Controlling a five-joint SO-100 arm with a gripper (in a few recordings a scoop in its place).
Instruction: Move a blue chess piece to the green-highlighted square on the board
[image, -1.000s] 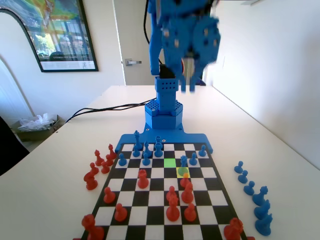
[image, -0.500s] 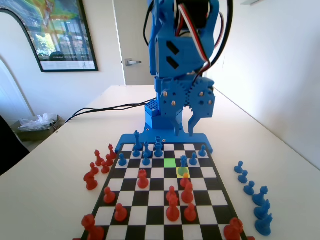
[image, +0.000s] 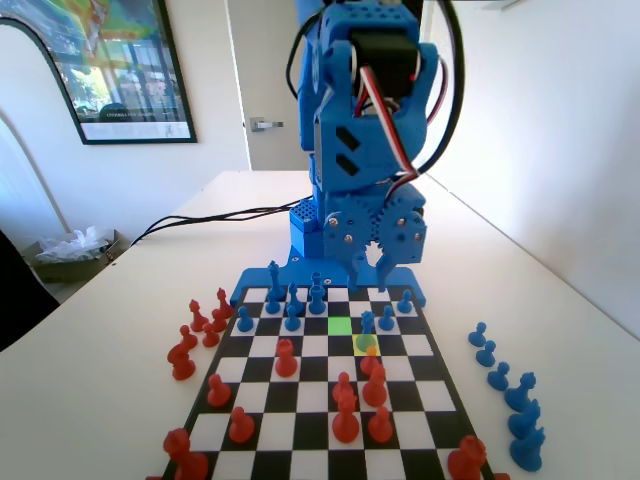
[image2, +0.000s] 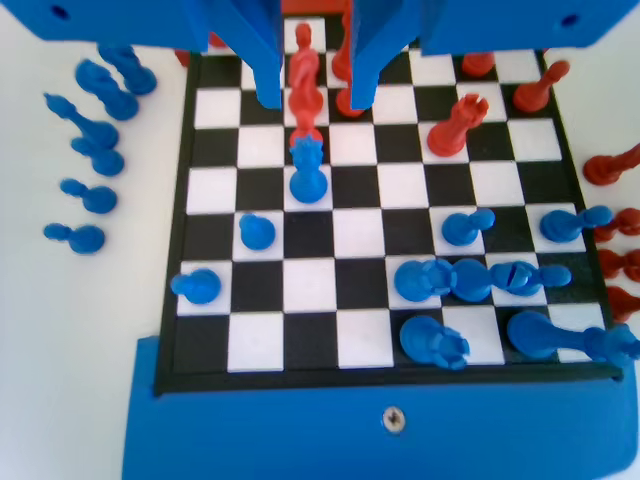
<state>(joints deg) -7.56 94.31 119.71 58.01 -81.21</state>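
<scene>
- Since the earlier fixed-view pictures the blue arm's two-finger gripper (image: 373, 268) has come down; it now hangs above the far rows of the board, close over the blue pieces there
- Its jaws stand apart with nothing between them; in the wrist view the gripper (image2: 311, 95) shows as two blue fingers reaching down from the top edge with open board and red pieces seen through the gap
- The flat black-and-white chequered chessboard with a blue plastic edge (image: 316, 345) lies under the gripper; in the wrist view its blue edge (image2: 300, 420) runs along the bottom
- The small slim blue plastic pawn with a rounded knob head (image: 367, 322) stands below the gripper in the fixed view, nearer the camera, its base at the yellow-highlighted square (image: 366, 343)
- In the wrist view that pawn (image2: 308, 176) stands just below the gap between the jaws, with a red piece (image2: 303, 80) right behind it
- The single bright green square (image: 341, 325) lies just to the left of that pawn in the fixed view, below and slightly left of the gripper, with no piece on it
- A row of spare blue pieces (image: 505, 385) stands on the white table (image: 120, 350), off the board to the right of the gripper in the fixed view
</scene>
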